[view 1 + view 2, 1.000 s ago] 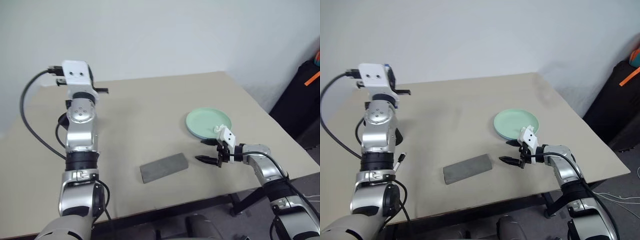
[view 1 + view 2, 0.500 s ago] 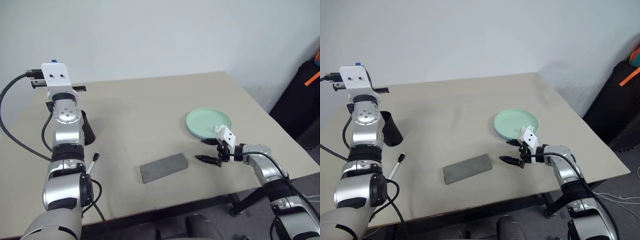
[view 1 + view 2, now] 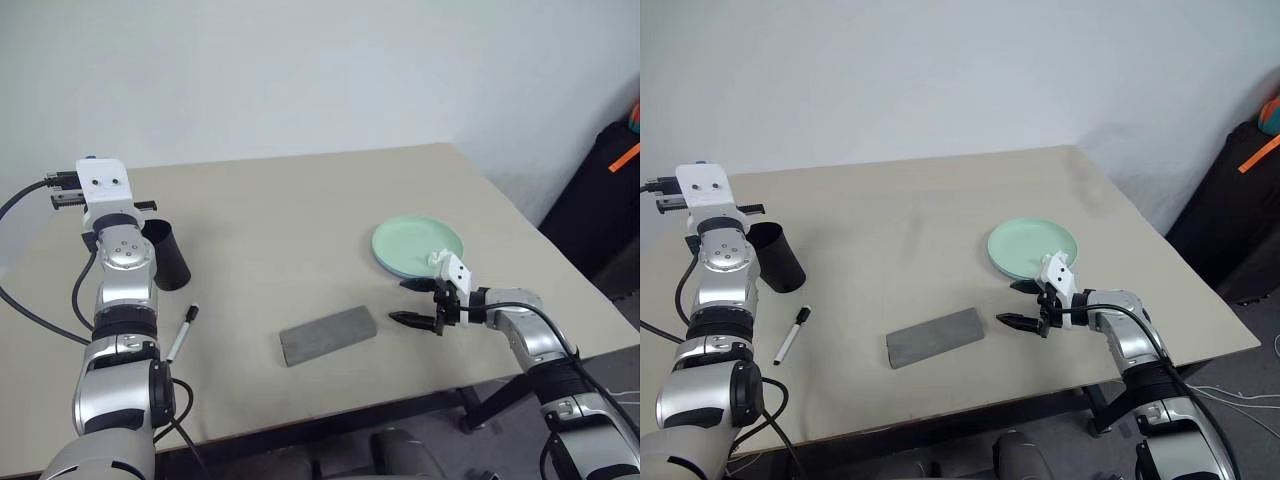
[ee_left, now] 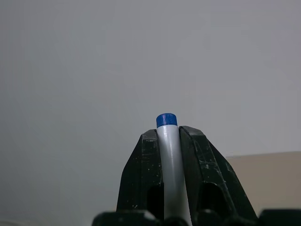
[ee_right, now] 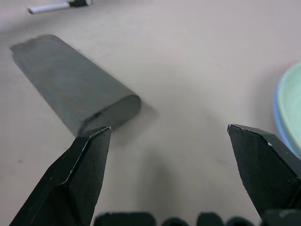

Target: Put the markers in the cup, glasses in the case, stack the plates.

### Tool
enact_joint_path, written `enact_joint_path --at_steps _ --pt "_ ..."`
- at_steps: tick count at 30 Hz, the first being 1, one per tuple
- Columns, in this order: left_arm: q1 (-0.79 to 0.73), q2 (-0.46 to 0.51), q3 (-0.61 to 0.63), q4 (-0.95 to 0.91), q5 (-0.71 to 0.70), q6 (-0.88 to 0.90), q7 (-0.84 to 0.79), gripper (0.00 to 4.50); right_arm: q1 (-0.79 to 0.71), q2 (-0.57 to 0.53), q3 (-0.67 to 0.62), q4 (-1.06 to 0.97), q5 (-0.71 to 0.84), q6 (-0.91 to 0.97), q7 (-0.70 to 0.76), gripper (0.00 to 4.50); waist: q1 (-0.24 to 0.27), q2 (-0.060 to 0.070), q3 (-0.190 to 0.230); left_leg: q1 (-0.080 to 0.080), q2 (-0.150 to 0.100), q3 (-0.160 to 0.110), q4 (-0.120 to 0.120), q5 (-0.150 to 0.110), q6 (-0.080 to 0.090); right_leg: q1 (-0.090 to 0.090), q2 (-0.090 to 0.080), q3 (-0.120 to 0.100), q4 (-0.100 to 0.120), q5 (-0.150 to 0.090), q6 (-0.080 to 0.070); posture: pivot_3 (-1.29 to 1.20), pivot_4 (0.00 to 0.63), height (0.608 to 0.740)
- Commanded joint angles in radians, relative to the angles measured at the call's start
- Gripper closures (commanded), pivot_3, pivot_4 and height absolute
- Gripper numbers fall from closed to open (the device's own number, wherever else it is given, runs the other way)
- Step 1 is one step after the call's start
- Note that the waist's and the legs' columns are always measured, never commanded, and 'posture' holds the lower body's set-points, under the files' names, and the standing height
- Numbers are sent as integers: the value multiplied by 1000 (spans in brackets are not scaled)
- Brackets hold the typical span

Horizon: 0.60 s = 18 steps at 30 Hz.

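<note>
Gripping a blue-ended marker (image 4: 168, 155) between its two fingers, the left gripper (image 4: 168, 141) is hanging high at the table's (image 3: 300, 220) far left corner, the marker's long axis running out along the fingers with the blue end poking past their tips. The black cup (image 3: 777, 256) is standing just beside and below that hand, toward the table's middle, and it looks tilted, its mouth facing up toward the gripper. So the marker probably needs tipping downward and lining up with that mouth before release. A second marker (image 3: 792, 335), black-capped, is lying flat near the cup's base, nearer the left arm. The right gripper (image 3: 418, 302), jaws wide apart and holding nothing, is hovering between the grey case (image 3: 328, 335) and the stacked plates (image 3: 417, 246).
</note>
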Motion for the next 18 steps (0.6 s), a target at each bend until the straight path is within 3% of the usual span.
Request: enact_joint_path --at_steps 1,7,18 --pt "-16 19 7 -15 1 -12 10 4331 -4 -7 -37 -72 61 38 26 186 0 0 0 0 0 0 0 0 0 0 0 0 0 0 0 0 0 740" --pt "-32 23 0 -1 5 -30 7 4331 8 -20 -46 -145 138 162 59 186 0 0 0 0 0 -1 0 0 0 0 0 -2 0 0 0 0 0 740" --pt "-69 -5 -16 33 -18 -131 -71 4331 14 -20 -44 -154 135 165 43 186 0 -1 0 0 0 -1 0 0 0 0 -1 -3 0 0 0 0 0 740"
